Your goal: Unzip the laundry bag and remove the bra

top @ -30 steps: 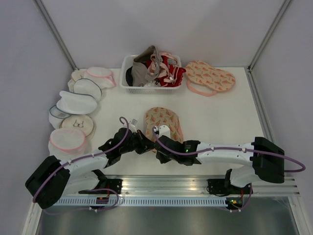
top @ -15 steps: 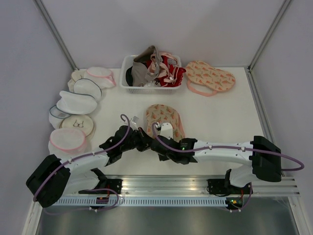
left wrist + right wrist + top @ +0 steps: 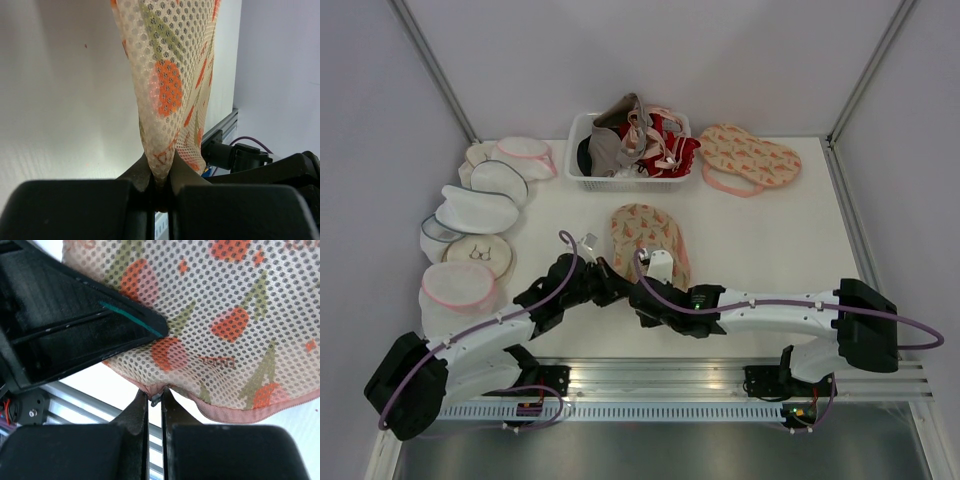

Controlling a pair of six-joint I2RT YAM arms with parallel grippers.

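Observation:
The laundry bag (image 3: 645, 238), peach mesh with tulip print, lies at the table's middle, its near end lifted between my two grippers. My left gripper (image 3: 616, 291) is shut on a pinched fold of the bag (image 3: 167, 75); the fold runs up out of the jaws in the left wrist view. My right gripper (image 3: 638, 296) is shut on the small metal zipper pull (image 3: 156, 399) at the bag's pink trimmed edge (image 3: 240, 412). The left gripper's finger (image 3: 100, 335) shows beside it, pressed on the mesh. The bra is hidden.
A second tulip-print pouch (image 3: 748, 156) lies at the back right. A white basket (image 3: 582, 128) of red, pink and grey garments stands at the back middle. Several white mesh round pouches (image 3: 475, 212) lie along the left. A metal rail (image 3: 660, 375) runs along the near edge.
Both grippers have shifted up and slightly away with the bag's near end. The bag has slid and stretched toward the back left. Both stay shut.

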